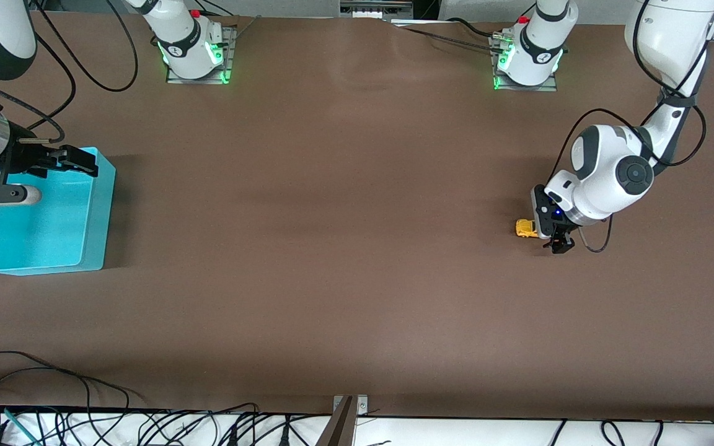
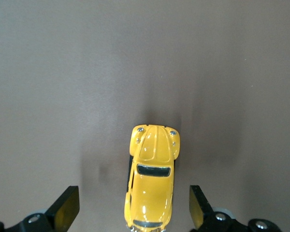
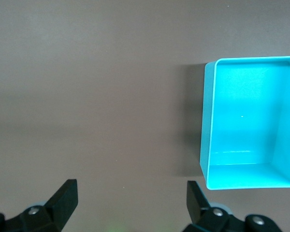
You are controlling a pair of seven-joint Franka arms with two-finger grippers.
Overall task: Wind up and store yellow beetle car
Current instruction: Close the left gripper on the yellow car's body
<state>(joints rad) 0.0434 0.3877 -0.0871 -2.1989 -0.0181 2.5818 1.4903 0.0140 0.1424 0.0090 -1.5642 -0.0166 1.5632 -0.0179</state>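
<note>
The left hand (image 2: 130, 212) hangs wide open, straddling the yellow car (image 2: 152, 176), apparently lined up to grasp it; the right hand (image 1: 75, 161), open and empty, waits over the blue bin (image 1: 53, 241).

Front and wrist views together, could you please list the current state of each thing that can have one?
yellow beetle car: upright on its wheels on the table, between the open fingers, not gripped.
left end effector: open, low around the car.
right end effector: open, holding nothing, over the bin's edge; this arm waits.
turquoise bin: upright at the right arm's end of the table, nothing inside.
</note>
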